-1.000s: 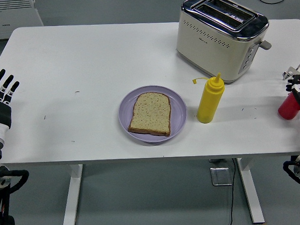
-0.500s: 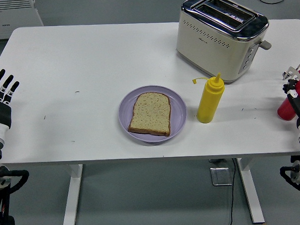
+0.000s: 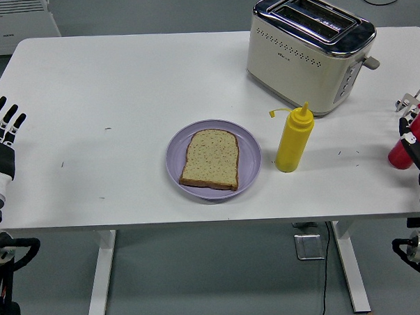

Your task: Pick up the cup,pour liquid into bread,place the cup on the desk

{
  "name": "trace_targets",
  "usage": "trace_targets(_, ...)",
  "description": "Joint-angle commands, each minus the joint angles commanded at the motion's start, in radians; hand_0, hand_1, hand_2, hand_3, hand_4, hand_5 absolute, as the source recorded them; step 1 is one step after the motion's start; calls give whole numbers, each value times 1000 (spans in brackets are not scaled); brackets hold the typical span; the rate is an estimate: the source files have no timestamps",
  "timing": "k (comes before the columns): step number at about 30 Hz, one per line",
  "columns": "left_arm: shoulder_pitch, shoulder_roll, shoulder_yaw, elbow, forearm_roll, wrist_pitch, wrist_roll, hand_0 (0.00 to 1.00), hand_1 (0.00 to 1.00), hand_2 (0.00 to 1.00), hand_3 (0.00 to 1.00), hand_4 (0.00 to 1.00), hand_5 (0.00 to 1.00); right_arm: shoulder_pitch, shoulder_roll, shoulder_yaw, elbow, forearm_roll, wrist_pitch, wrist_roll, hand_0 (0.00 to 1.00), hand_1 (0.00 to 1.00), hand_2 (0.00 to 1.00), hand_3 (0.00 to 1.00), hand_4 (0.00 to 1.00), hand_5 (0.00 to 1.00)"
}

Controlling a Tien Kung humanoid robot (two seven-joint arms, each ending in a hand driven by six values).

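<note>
The right hand (image 3: 417, 145) grasps the red bottle (image 3: 407, 143) at the table's (image 3: 123, 84) right edge; the bread slice (image 3: 210, 159) looks dry, so pouring and set-down remain

A white table (image 3: 123, 84) is seen. A lilac plate (image 3: 248, 159) carries speckled tan bread (image 3: 210, 157) with a brown crust. A yellow bottle (image 3: 294, 140) is shown beside it — and a cream toaster (image 3: 296, 56), chrome-topped with dotted perforations, toward the far right corner. A red cup (image 3: 405, 149) is seen at the right edge.
</note>
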Motion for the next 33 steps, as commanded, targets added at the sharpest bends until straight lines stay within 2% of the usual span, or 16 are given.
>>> trace_targets(3, -1, 1, 0, 0, 0, 0, 0, 719, 763, 810, 719, 667, 998, -6, -1, 8, 10, -17, 13, 0, 898, 820, 891, 947, 816, 324)
trace_targets(4, -1, 1, 1, 0, 0, 0, 1, 718, 763, 809, 720, 666, 998, -8, -1, 11, 14, -22, 18, 0, 919, 847, 924, 969, 831, 309)
trace_targets(16, -1, 2, 2, 0, 0, 1, 2, 718, 763, 809, 717, 665, 998, -48, -14, 44, 68, -85, 56, -44, 936, 869, 942, 989, 837, 307)
trace_targets(33, -7, 5, 4, 1, 1, 2, 3, 717, 762, 809, 714, 663, 998, -157, -38, 107, 162, -179, 85, -77, 946, 880, 959, 998, 845, 314)
